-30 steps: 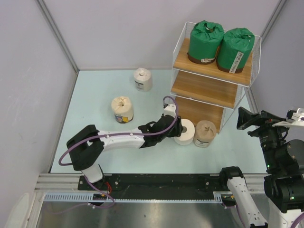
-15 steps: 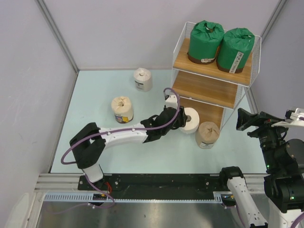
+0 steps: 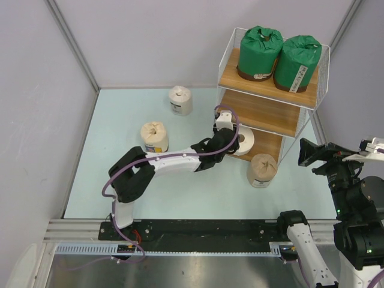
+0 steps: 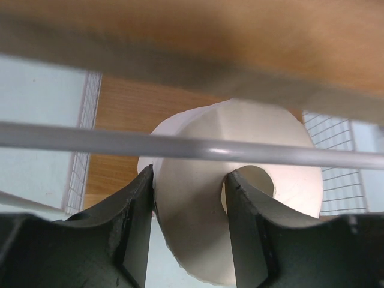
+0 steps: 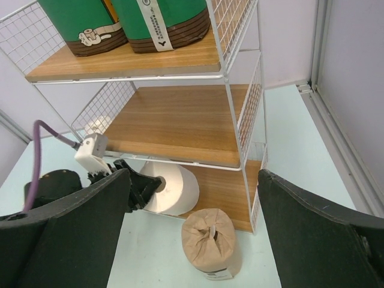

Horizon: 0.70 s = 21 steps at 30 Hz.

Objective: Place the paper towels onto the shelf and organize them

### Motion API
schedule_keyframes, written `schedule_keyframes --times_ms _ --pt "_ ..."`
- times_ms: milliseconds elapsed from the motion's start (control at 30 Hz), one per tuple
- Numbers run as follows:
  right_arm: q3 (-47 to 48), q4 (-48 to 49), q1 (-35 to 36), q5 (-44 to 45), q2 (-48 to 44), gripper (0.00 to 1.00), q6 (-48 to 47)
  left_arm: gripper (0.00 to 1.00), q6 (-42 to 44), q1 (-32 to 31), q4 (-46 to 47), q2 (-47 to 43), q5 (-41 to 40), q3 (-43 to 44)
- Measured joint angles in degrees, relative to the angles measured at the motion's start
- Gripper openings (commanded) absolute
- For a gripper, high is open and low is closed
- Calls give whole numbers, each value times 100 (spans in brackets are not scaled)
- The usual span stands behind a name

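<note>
the green rolls (image 5: 186, 15) carry white label strips, print unreadable. the left gripper (image 4: 189, 198), clamped on the bare white roll (image 4: 240, 144), has pushed it ahead onto the lowest shelf board (image 5: 222, 192).

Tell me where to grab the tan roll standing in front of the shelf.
Grip the tan roll across its curved sides, coming down from above. It stands upright, its gathered top looks soft, and the shelf crowds its far side.

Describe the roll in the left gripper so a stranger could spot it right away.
Find the white wire shelf at far right. At its bottom board, the left gripper clamps a bare white roll lying on its side, core hole showing. The tan roll nearby stands upright, wrapped.
</note>
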Motion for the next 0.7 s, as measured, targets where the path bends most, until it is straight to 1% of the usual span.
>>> schedule_keyframes --times_ms 200,467,500,600,633,700 --pt "0 -9 24 2 -9 92 -2 15 50 0 -11 341 -219 74" --pt "0 -48 61 22 -9 92 -4 17 98 20 22 426 -398 210" --pt "0 -48 61 22 -9 92 -2 20 98 22 24 428 -404 212" --pt "0 -50 61 22 -9 92 -4 33 98 33 31 439 -407 212" --pt "0 -50 61 22 -9 92 -4 45 98 37 37 448 -404 219" --pt "0 -50 61 22 -9 92 -4 56 98 50 39 463 -404 223"
